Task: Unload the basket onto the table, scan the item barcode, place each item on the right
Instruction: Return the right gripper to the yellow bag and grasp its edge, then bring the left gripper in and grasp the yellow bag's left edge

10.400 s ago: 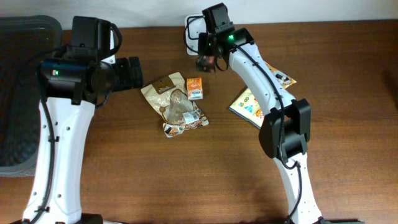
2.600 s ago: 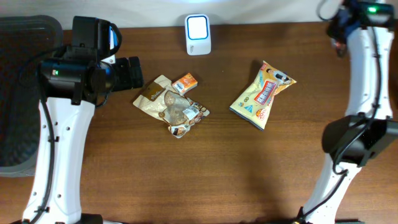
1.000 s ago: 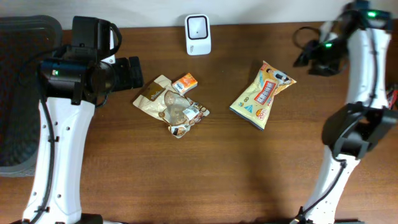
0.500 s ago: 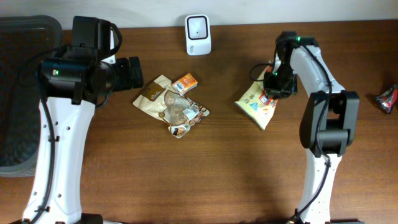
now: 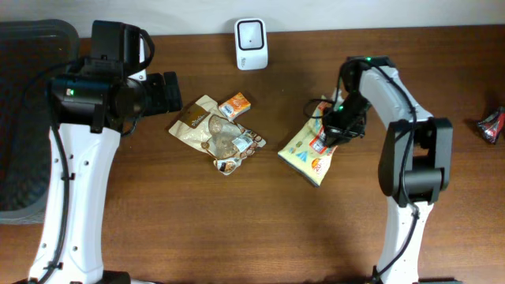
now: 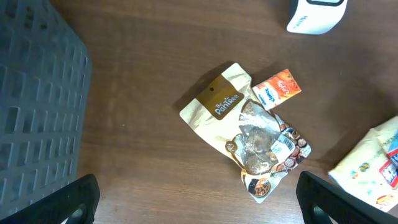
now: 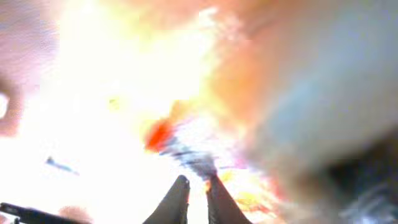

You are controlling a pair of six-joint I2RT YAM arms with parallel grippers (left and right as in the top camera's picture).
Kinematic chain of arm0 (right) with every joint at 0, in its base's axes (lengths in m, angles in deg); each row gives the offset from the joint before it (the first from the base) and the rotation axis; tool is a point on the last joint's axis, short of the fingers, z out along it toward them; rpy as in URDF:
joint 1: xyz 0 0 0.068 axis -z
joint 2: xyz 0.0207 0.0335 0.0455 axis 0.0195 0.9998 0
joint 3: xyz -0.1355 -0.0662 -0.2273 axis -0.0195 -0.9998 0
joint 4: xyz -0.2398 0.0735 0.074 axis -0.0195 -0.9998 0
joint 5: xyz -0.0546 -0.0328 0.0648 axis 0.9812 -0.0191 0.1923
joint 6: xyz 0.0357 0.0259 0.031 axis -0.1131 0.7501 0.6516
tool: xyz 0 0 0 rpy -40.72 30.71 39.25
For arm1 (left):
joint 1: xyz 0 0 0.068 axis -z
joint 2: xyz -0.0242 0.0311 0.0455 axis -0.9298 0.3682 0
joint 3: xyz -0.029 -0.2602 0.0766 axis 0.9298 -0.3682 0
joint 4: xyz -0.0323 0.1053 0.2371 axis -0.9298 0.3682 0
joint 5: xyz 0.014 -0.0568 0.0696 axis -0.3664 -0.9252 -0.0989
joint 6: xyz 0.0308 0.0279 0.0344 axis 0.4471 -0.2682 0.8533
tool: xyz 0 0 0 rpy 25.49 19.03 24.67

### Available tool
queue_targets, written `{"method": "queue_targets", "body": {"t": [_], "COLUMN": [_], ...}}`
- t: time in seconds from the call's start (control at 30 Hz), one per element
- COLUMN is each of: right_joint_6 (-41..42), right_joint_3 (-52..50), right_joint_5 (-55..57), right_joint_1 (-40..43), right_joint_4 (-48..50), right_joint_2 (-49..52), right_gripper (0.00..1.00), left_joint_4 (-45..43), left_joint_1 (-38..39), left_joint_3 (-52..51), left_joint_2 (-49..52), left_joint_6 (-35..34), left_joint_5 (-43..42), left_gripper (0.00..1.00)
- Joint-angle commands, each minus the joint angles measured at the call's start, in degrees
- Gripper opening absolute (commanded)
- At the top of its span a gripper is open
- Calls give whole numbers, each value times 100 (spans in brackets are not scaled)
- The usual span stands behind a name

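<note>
Overhead: right tool is grasping the yellow snack bag by its 1 o'clock end. The bag is sitting right of centre on the worktop, at 3 o'clock from the brown pouch and at 5 o'clock from the scanner, well apart from it. An orange box is touching the pouch's 1 o'clock edge, and a red packet is lying at the far 3 o'clock edge. Left tool is hanging released beside the basket. Left wrist: left tool is standing wide open above the pouch, the bag is showing at 4 o'clock, the scanner at 1 o'clock and the basket at 9 o'clock. Right wrist: mostly blur. The right tool fingertips are pinching nearly together on yellow-orange bag film.
</note>
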Motion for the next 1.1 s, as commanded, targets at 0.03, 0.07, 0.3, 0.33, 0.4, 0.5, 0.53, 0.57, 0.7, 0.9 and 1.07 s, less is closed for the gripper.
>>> {"method": "queue_targets", "body": {"t": [0.03,0.07,0.3,0.33,0.4,0.5,0.53,0.57,0.7,0.9,1.07], "right_joint_6": [-114,-111,-7,-4,-4,-7,-7,-9,-9,-140,-138], "right_joint_3": [17,17,17,17,17,17,17,17,17,15,-140], "right_joint_5": [256,411,656,758,990,1419,1596,1696,1784,1805,1816], "right_joint_1": [-411,-433,-433,-433,-433,-433,-433,-433,-433,-426,-426], "right_joint_4": [212,271,-26,-155,-387,-717,-817,-874,-938,-343,216], "right_joint_2": [-1335,-1491,-2636,-2872,-3303,-3825,-3947,-3998,-4000,-3930,-3565], "right_gripper": [23,24,28,29,34,98,98,98,98,99,89], "left_joint_4": [13,13,13,13,13,13,13,13,-186,-531,-535], "left_joint_1": [-4,-4,-4,-4,-4,-4,-4,-4,-4,-2,223], "left_joint_3": [35,35,35,35,35,35,35,35,35,35,-199], "left_joint_2": [20,20,20,20,20,20,20,20,20,20,133], "left_joint_6": [-55,-55,-55,-55,-55,-55,-55,-55,-81,-221,-249], "left_joint_5": [42,39,39,39,39,42,42,42,-70,-754,-2367], "left_gripper": [99,99,99,99,99,99,99,99,99,99,99]}}
